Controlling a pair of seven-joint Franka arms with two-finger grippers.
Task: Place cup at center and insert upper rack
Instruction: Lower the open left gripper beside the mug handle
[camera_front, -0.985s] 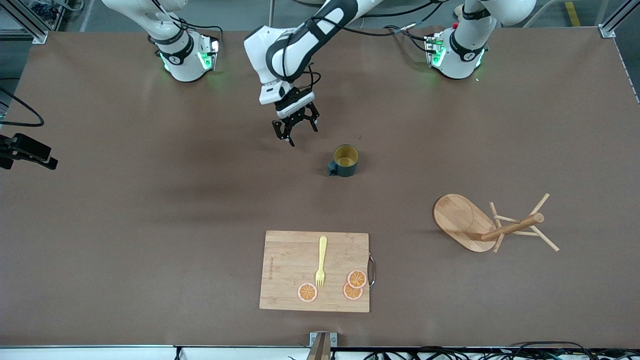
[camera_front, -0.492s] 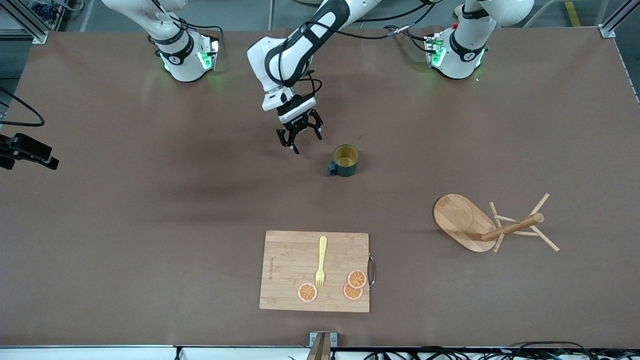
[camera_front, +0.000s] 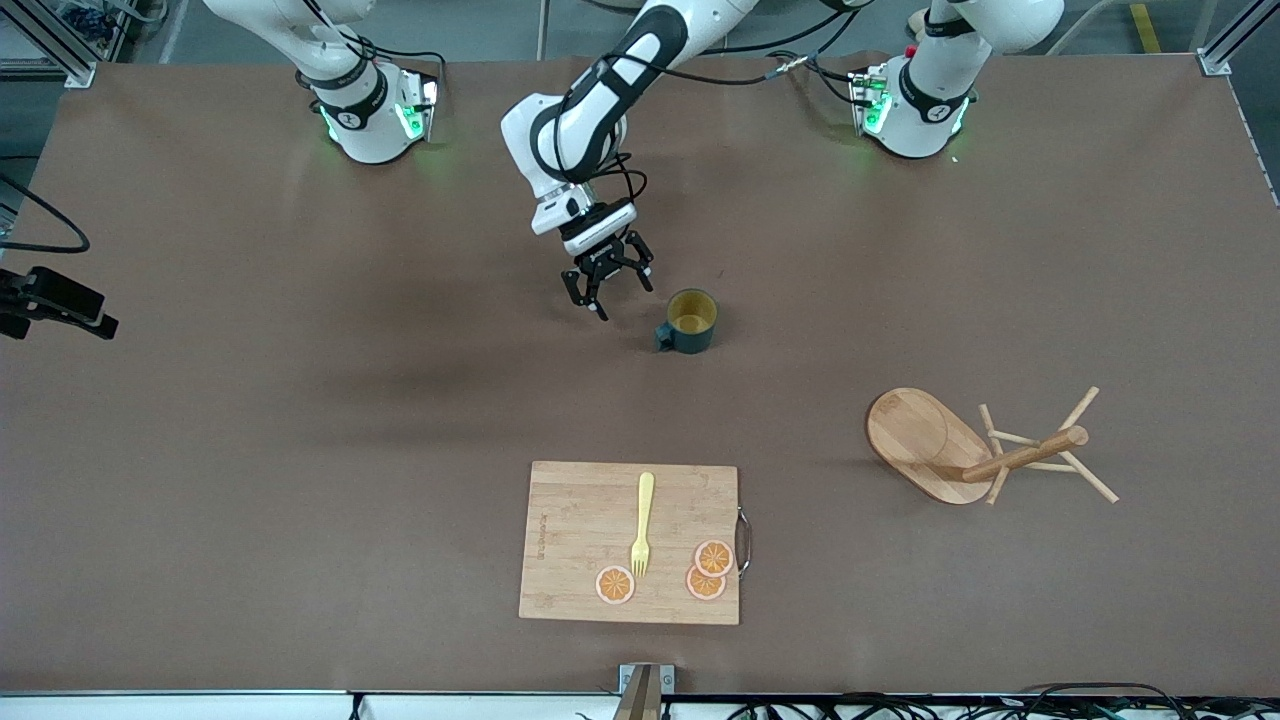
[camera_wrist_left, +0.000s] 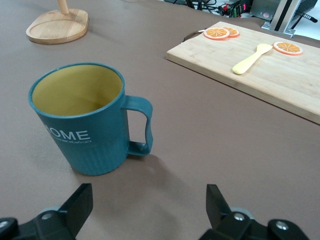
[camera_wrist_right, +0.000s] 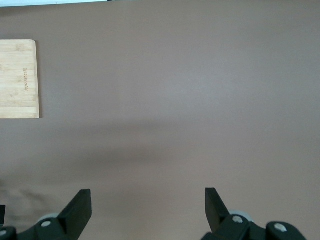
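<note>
The teal cup (camera_front: 690, 322) stands upright mid-table, its yellow inside showing and its handle turned toward the right arm's end. In the left wrist view the cup (camera_wrist_left: 82, 120) is close, just ahead of one finger. My left gripper (camera_front: 618, 292) hangs open and empty beside the cup, on the handle's side; its fingers (camera_wrist_left: 80, 202) stand wide around my left gripper's gap (camera_wrist_left: 148, 200). The wooden upper rack (camera_front: 925, 440) rests toward the left arm's end, nearer the camera than the cup; its base (camera_wrist_left: 57, 26) shows. My right gripper (camera_wrist_right: 148, 202) is open over bare table.
A bamboo cutting board (camera_front: 630, 540) lies near the camera's edge, carrying a yellow fork (camera_front: 642, 525) and three orange slices (camera_front: 712, 558). The board (camera_wrist_left: 255, 65) also appears past the cup, and its corner (camera_wrist_right: 19, 79) in the right wrist view. The right arm waits.
My left gripper has come down and toward the cup, from over bare table to right beside its handle, staying open. Cup, rack and board have not moved.
</note>
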